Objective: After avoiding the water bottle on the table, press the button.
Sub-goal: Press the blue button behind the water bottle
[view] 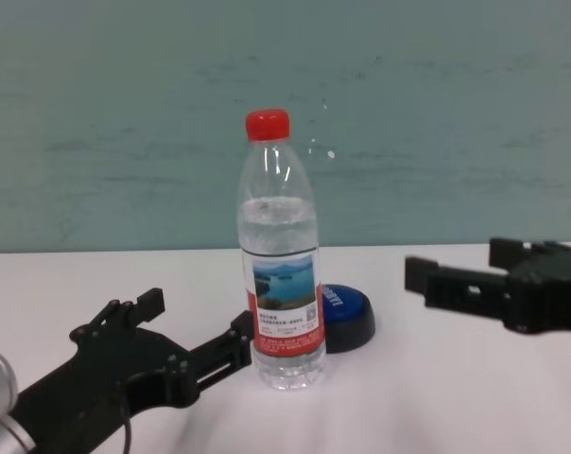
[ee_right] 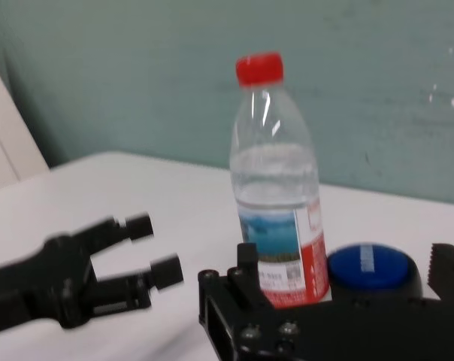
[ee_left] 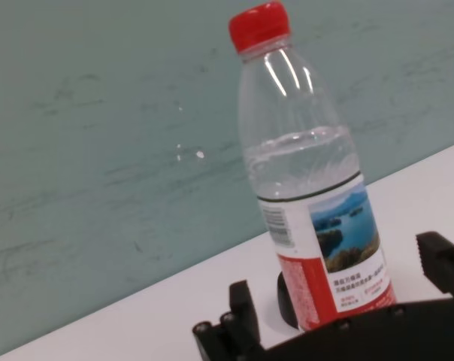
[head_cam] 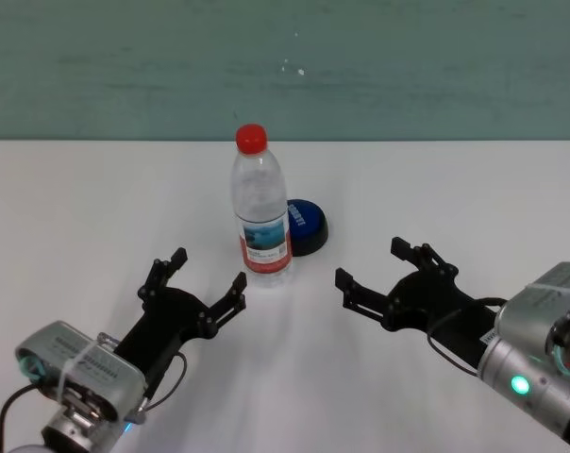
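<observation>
Button (head_cam: 304, 225) sits on the table (head_cam: 77, 217) just behind and to the right of the bottle (head_cam: 260, 206), partly hidden by it in the head and chest views; blue dome on black base, white lettering on top. Nothing touches it.

Bottle upright near table centre, red cap, label with blue lake scene, water up to about the shoulder. In the chest view it covers the button's left edge.

Left gripper (head_cam: 192, 283) — low over the table, left of and nearer than the bottle, fingers spread wide apart, holding nothing. Its right fingertip (head_cam: 238, 283) is in the air, a clear gap short of the bottle. In the left wrist view the bottle stands between the two fingertips, farther off.

Right gripper (head_cam: 372, 266) — right of the bottle and nearer than the button, fingers parted wide, empty, pointing left toward the bottle and button. Apart from both. In the right wrist view the button shows between its fingers beyond them, with the left gripper farther off to one side.

Teal wall (head_cam: 436, 66) behind the table's far edge.
</observation>
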Tool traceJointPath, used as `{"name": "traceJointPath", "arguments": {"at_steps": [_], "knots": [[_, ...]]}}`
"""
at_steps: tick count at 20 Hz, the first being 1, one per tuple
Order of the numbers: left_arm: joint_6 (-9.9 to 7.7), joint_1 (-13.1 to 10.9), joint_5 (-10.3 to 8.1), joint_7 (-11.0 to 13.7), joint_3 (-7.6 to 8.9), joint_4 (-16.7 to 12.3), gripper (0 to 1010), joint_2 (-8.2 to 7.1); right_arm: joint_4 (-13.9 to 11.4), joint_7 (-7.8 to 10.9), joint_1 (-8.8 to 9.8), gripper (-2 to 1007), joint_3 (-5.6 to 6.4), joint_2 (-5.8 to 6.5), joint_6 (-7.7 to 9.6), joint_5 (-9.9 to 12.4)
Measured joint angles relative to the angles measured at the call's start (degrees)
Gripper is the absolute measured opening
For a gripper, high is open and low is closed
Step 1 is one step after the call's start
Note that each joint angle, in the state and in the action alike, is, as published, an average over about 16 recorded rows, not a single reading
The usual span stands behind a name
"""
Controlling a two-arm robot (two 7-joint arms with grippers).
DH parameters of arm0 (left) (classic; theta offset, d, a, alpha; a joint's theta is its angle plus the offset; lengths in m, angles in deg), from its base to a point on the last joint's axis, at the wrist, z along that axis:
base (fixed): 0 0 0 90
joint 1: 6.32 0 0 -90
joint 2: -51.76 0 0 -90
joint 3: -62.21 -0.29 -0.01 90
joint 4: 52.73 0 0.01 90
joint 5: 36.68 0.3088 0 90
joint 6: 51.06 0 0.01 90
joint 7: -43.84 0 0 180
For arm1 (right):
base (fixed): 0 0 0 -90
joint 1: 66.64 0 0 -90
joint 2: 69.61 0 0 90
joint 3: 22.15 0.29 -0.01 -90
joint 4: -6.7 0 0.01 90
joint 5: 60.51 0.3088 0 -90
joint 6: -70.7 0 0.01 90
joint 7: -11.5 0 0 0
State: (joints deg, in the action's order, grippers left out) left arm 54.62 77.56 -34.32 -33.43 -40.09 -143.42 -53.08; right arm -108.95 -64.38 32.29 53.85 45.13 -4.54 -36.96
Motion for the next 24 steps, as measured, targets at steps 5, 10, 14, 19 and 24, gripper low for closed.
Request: {"name": "traceJointPath", "arguments": {"at_steps": [5,10,14,19,24], "knots": [[0.0,0.0,0.0,0.0,0.0,0.0,1000,0.0,-1.09,-0.26,1.11,1004,0.51,2.01,1.33,-0.05],[0.0,0.0,0.0,0.0,0.0,0.0,1000,0.0,-2.2,-0.44,2.23,1004,1.59,3.76,2.43,-0.27],[0.0,0.0,0.0,0.0,0.0,0.0,1000,0.0,-2.63,-0.43,2.77,1004,2.25,4.48,2.83,-0.34],[0.0,0.0,0.0,0.0,0.0,0.0,1000,0.0,-3.16,-0.45,3.0,1004,2.99,4.87,2.92,-0.4],[0.0,0.0,0.0,0.0,0.0,0.0,1000,0.0,-3.26,-0.45,2.96,1004,3.31,4.76,2.69,-0.39]]}}
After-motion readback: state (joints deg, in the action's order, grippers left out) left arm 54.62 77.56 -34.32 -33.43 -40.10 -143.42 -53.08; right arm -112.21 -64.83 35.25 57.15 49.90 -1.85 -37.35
